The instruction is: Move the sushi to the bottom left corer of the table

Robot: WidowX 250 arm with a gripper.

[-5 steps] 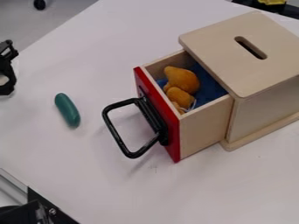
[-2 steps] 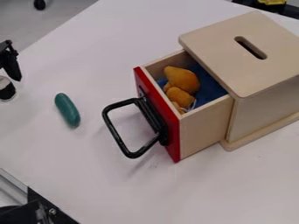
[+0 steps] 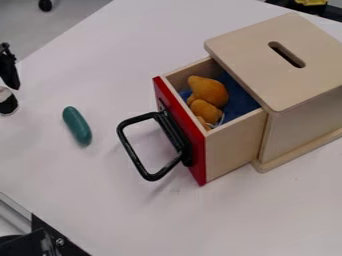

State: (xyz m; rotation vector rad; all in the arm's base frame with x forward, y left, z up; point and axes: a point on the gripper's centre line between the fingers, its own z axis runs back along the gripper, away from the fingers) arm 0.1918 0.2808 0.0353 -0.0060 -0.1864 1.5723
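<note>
Sushi (image 3: 8,104), cropped at left, sits near the pincer (image 3: 14,87); clenched or released, can't tell.

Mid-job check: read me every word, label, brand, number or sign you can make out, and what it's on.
None: I can make out no text, number or sign on the box, its red drawer front, the green piece or the sushi.

White tabletop (image 3: 147,40), with grey floor (image 3: 27,30) beyond its upper-left edge; dark round object (image 3: 45,5) there, possibly a caster; soft light.
</note>
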